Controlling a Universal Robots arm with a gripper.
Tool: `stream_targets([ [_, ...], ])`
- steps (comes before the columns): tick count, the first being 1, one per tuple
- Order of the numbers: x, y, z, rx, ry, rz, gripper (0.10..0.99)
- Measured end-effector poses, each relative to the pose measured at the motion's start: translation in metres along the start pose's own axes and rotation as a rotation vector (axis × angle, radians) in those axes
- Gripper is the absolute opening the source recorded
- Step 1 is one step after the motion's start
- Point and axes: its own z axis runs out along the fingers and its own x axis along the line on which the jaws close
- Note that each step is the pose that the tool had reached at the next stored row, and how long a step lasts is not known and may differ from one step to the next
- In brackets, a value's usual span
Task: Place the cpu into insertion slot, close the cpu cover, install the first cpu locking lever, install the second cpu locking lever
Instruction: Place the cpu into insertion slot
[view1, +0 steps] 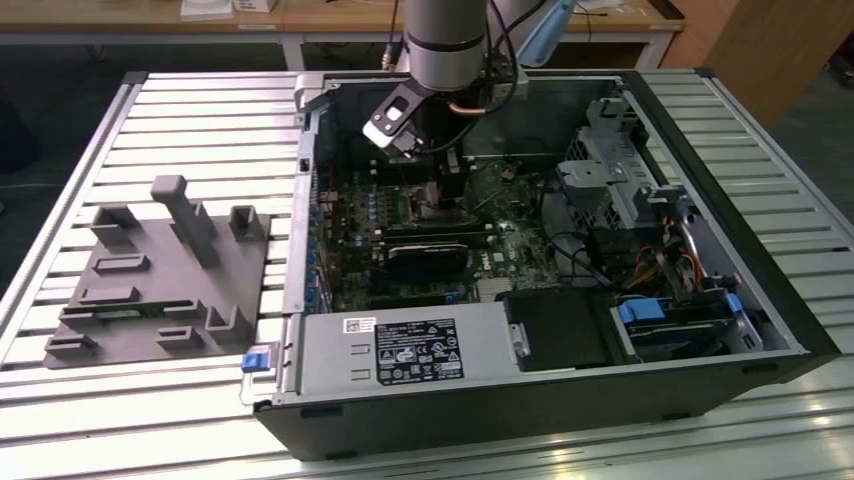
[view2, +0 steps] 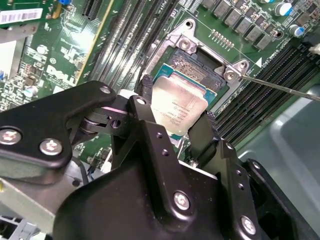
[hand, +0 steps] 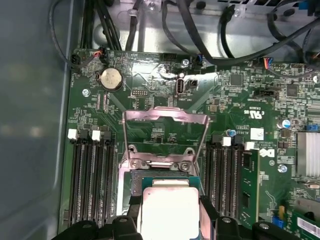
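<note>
One arm reaches down into an open computer case (view1: 747, 330) lying on a slatted metal table (view1: 200, 120) in the exterior view. The gripper (view1: 424, 165) is low over the green circuit board (view1: 527, 245), toward the far end of the case. A grey fixture tray (view1: 160, 270) sits on the table at the exterior view's left, close beside the case. The jaw state cannot be judged from this view.

In the second wrist view, the gripper (view2: 174, 112) has its two black fingers (view2: 146, 90) closed narrow on opposite edges of the cpu (view2: 179, 105), silvery top facing up. The cpu is at the insertion slot (view2: 192, 62), covering part of its dark centre. Whether it is seated or just above cannot be told. A thin locking lever (view2: 280, 87) juts out sideways from the socket's corner, unlatched. Long black memory slots (view2: 130, 45) run on both sides of the socket.

In the first wrist view, the gripper (hand: 170, 205) again clamps the cpu (hand: 169, 217) between its fingers (hand: 134, 204). The cpu lies over the insertion slot (hand: 135, 182). The cpu cover (hand: 165, 116) stands swung open at the slot's far edge, with the board visible through its window. Memory slots (hand: 90, 175) flank the socket, and a coin battery (hand: 111, 78) sits beyond the cover.
</note>
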Motion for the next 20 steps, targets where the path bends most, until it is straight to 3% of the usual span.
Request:
stream_targets([
  [9,0.0069,-0.0024,0.0081,0.000,-0.0002,0.001,0.541],
  [20,0.0081,-0.0055,0.0198,0.001,-0.0011,0.016,0.541],
])
